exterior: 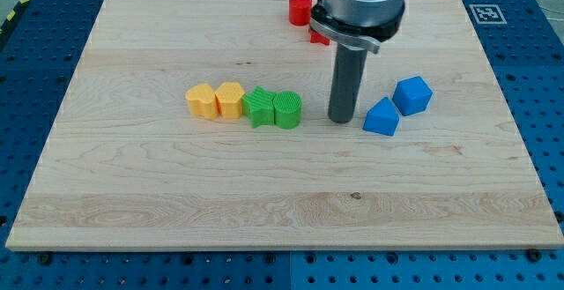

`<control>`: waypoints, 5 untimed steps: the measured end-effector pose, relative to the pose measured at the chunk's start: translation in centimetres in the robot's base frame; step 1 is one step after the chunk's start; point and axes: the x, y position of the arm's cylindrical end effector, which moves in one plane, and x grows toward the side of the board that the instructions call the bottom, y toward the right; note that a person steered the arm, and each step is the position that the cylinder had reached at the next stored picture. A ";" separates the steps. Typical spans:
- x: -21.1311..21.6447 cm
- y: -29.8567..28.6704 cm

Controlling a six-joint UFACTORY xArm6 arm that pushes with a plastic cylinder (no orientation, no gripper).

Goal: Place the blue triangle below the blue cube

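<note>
The blue triangle [382, 117] lies on the wooden board right of centre. The blue cube [412, 94] sits just up and to the right of it, touching or nearly touching. My tip [342, 119] rests on the board a short way left of the blue triangle, with a small gap between them. The rod rises from there to the arm's grey body at the view's top.
A row of blocks lies left of my tip: two yellow blocks [202, 100] [230, 99], a green star [259, 107] and a green cylinder-like block [287, 110]. A red cylinder [300, 9] and a partly hidden red block [317, 34] sit near the top edge.
</note>
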 end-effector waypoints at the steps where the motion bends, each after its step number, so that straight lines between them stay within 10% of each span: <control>1: 1.0 1.6; 5: 1.2 3.4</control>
